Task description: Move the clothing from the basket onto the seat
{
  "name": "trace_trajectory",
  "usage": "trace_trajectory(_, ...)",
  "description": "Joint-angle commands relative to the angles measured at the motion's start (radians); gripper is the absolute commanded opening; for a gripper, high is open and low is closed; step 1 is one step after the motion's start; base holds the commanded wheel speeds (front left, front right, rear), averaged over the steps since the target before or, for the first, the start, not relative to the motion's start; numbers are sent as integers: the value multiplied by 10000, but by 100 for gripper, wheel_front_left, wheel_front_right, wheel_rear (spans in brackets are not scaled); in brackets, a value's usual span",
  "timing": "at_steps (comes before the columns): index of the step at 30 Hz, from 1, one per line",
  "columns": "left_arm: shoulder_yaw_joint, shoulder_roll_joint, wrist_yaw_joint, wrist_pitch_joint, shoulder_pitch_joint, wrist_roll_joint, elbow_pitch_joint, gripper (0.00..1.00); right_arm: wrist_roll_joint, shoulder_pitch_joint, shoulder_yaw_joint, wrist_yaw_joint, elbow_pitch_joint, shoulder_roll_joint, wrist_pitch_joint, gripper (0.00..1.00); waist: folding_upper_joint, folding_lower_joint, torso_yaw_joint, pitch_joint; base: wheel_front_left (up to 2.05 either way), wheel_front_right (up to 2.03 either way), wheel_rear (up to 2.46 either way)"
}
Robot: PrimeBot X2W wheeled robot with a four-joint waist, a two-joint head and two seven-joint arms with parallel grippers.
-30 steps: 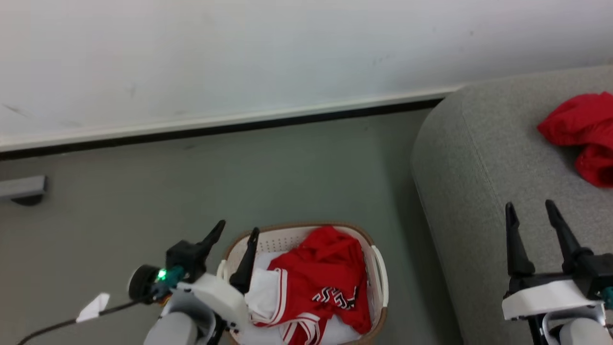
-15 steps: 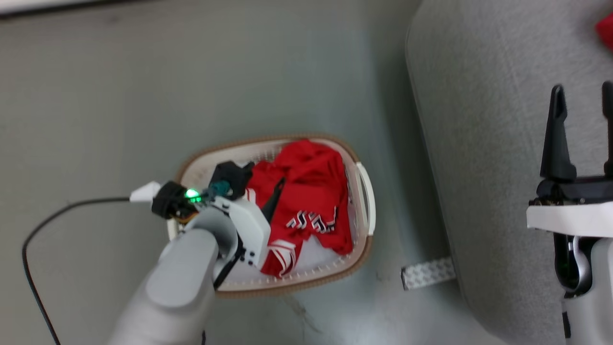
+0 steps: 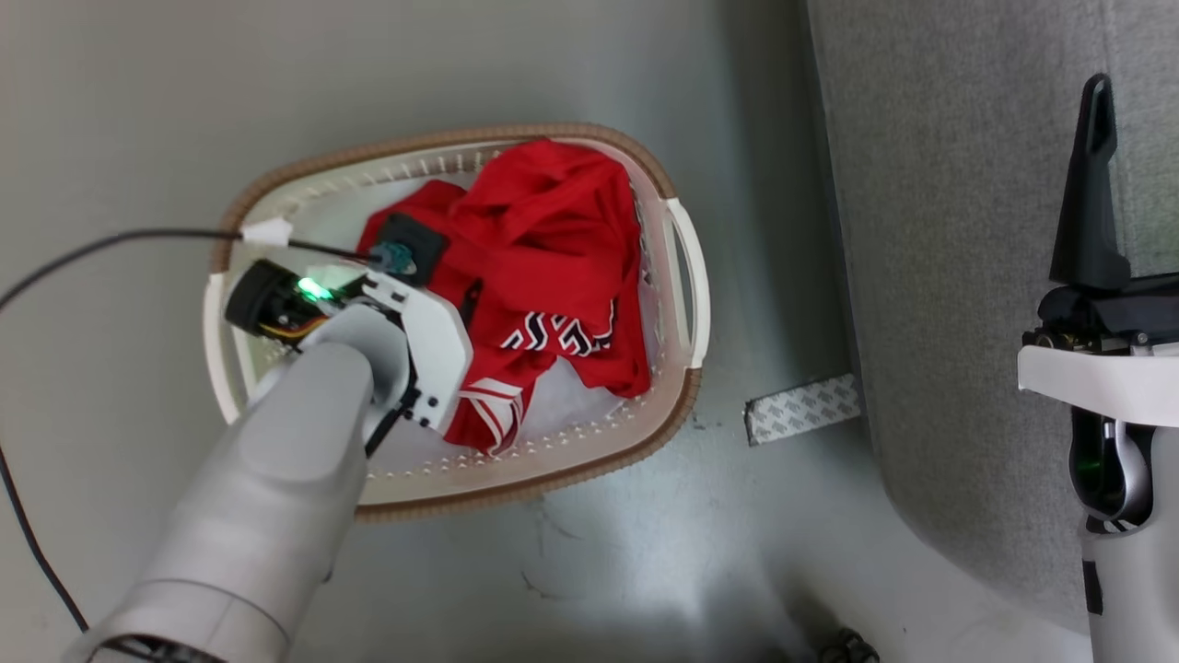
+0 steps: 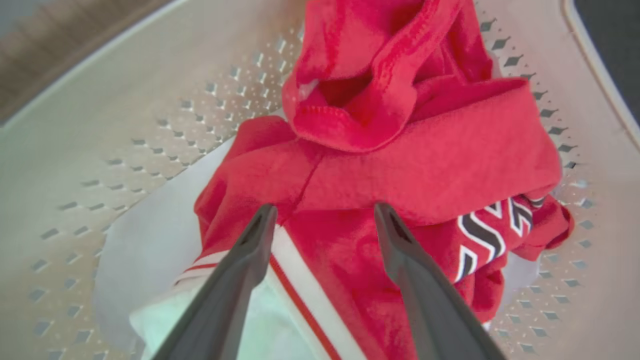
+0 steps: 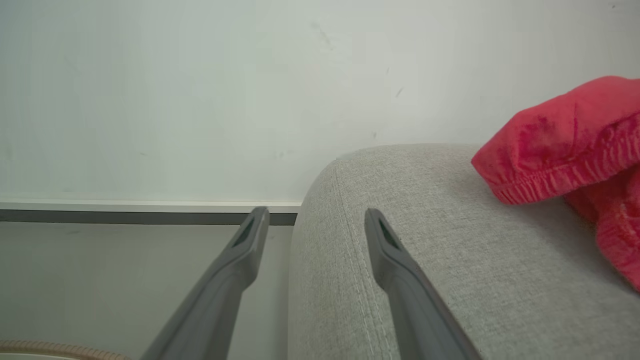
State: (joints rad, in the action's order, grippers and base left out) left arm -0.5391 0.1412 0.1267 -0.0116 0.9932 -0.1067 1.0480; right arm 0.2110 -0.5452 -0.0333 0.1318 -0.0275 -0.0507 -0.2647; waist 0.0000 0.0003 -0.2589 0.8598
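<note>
Head view from above: an oval laundry basket stands on the grey floor just left of the grey sofa, a narrow strip of floor between them. The basket's long axis runs left to right, with a handle at each end and the right end set slightly farther. Its red-and-white clothing lies heaped in the middle and right half, over a pale liner cloth. The heap's long axis runs near to far, across the basket's short axis. The plain red folded end rests against the far wall, while the striped trim points toward the near rim. A band of black-and-white lettering crosses the heap between the two ends. The left arm reaches down into the basket. In the left wrist view the left gripper has its fingers spread apart, astride a red fold beside the striped band, with nothing clamped. Whether the tips press the cloth cannot be told. In the right wrist view the right gripper hangs with fingers apart and empty at the sofa's rounded left edge, one finger on the floor side and one over the upholstery. A separate red garment lies on the sofa to the right, well apart from those fingers. A black cable trails leftward from the left wrist, and a patterned tape strip lies on the floor touching the sofa's base.
</note>
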Motion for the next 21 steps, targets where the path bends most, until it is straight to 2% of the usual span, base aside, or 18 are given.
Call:
trace_trajectory(1, -43, 98, -2, -96, 168, 140, 166, 100, 58, -116, -4, -22, 92, -3, 5, 100, 0, -3, -191, 334, 0, 0, 0)
trace_trajectory(8, -583, 127, 24, -556, 688, 376, 1077, 100, 264, -82, 50, -22, 283, -2, 5, 100, 0, -3, -391, 798, 0, 0, 0)
trace_trajectory(9, -631, 124, 29, -528, 712, 364, 1172, 87, 287, -66, 64, -22, 301, -2, 5, 100, 0, -3, -410, 824, 0, 0, 0)
trace_trajectory(10, -689, 125, 31, -501, 752, 383, 1265, 37, 322, -53, 78, -22, 307, -2, 5, 100, 0, -3, -429, 841, 0, 0, 0)
trace_trajectory(11, -719, 106, 35, -510, 769, 355, 1354, 0, 365, -38, 93, -22, 309, -2, 5, 100, 0, -3, -447, 846, 0, 0, 0)
trace_trajectory(16, -1075, -153, 42, -414, 638, 53, 1605, 0, 440, 30, 52, -22, 199, -2, 5, 100, 0, -3, -390, 613, 0, 0, 0)
trace_trajectory(21, -1513, -554, 45, 12, 18, -1030, 1312, 0, 340, 282, -225, -22, 41, -3, 5, 100, 0, -3, -5, -258, 0, 0, 0)
